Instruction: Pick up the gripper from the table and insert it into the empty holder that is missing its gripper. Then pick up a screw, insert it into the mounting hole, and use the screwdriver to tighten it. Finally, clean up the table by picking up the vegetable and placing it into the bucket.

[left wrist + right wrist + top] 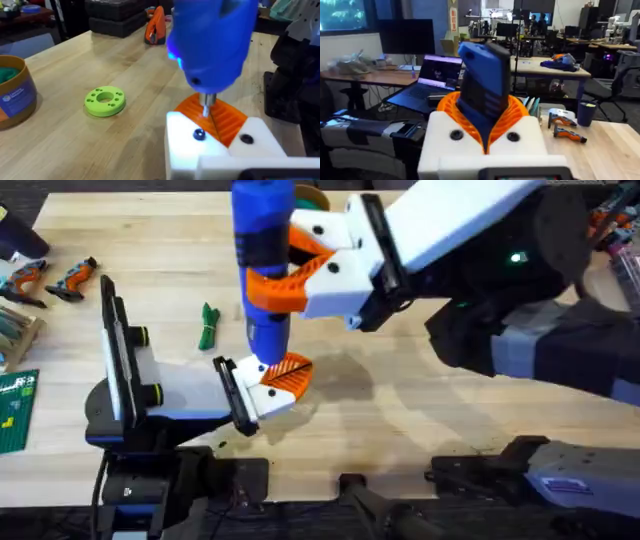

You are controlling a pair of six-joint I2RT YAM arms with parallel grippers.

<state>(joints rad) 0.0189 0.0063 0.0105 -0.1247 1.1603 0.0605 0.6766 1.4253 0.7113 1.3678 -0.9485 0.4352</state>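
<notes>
Overhead: my right gripper (300, 265) clamps the screwdriver (262, 250) upright at frame centre, over the left gripper (268, 385). Vegetable (208, 325) lies on the table (420, 410), centre-left.

Left wrist: the tip meets the orange gripper (215, 117) in its holder (200, 145); I cannot tell the left gripper's state. Bucket (15, 92) at left edge.

Right wrist: orange pads (510, 117) squeeze the screwdriver.

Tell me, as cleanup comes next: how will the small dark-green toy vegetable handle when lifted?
The slim dark-green toy vegetable is probably light, being small beside the fat blue screwdriver in the right tool. Its pinched middle likely suits a grip. Lying flat on the wooden table, it seems unlikely to roll.
</notes>
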